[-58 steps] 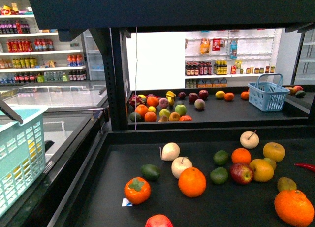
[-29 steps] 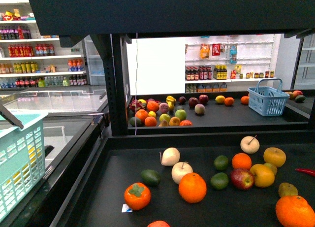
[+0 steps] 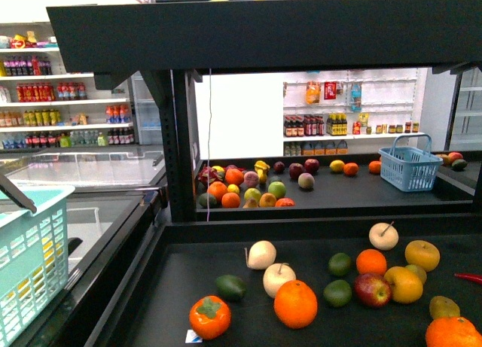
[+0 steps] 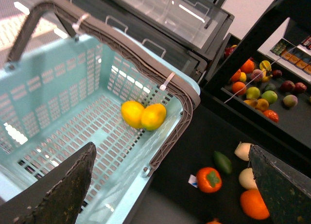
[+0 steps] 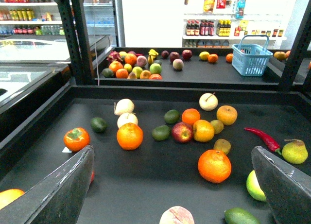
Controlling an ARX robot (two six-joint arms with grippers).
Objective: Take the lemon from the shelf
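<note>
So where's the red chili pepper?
The red chili pepper lies on the near tray of the shelf, far to the robot's right, close beside the green pear. The front view shows only its tip at the right edge.

This is a shop, a small grocery or supermarket by the look of it. A black metal tiered produce stand (image 3: 175,136) fills the middle, its flat dark trays scattered with loose oranges, apples, limes and pale pears (image 5: 146,127). Along the far wall run white-backed shelves of bottled drinks (image 3: 64,91), lined up in neat rows by colour, and further shelves of dark sauce bottles and hanging packets (image 3: 324,114). A glass-topped chest freezer (image 3: 83,155) sits to one side, I think. Plastic shopping baskets, one blue (image 3: 410,165) and one pale teal (image 4: 87,117), complete it.
</note>
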